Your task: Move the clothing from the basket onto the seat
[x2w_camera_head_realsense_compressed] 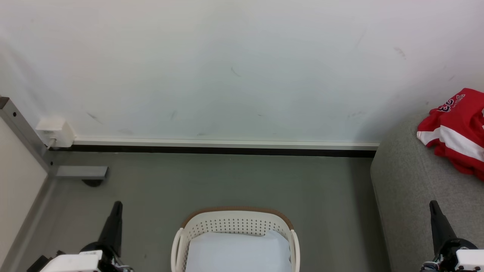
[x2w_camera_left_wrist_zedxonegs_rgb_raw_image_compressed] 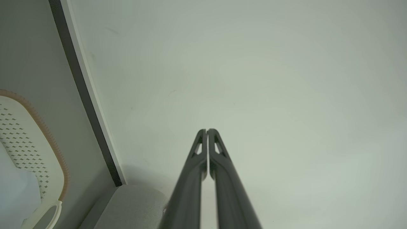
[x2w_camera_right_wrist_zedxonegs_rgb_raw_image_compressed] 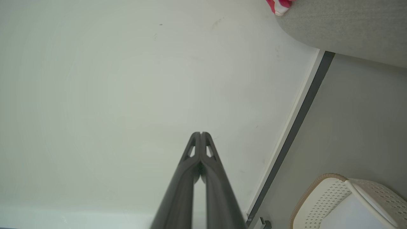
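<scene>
The jersey (x2w_camera_head_realsense_compressed: 455,132) lies on the seat (x2w_camera_head_realsense_compressed: 408,189), well apart from the basket (x2w_camera_head_realsense_compressed: 234,223): task looks done. Closed and empty are the left end effector (x2w_camera_left_wrist_zedxonegs_rgb_raw_image_compressed: 207,130) & right end effector (x2w_camera_right_wrist_zedxonegs_rgb_raw_image_compressed: 201,133); prob. no further grasp is needed.

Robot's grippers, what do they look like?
The left gripper and right gripper each have two long, thin, dark grey fingers that taper to narrow tips with small triangular cut-outs. Behind each sits a boxy white wrist part.
</scene>
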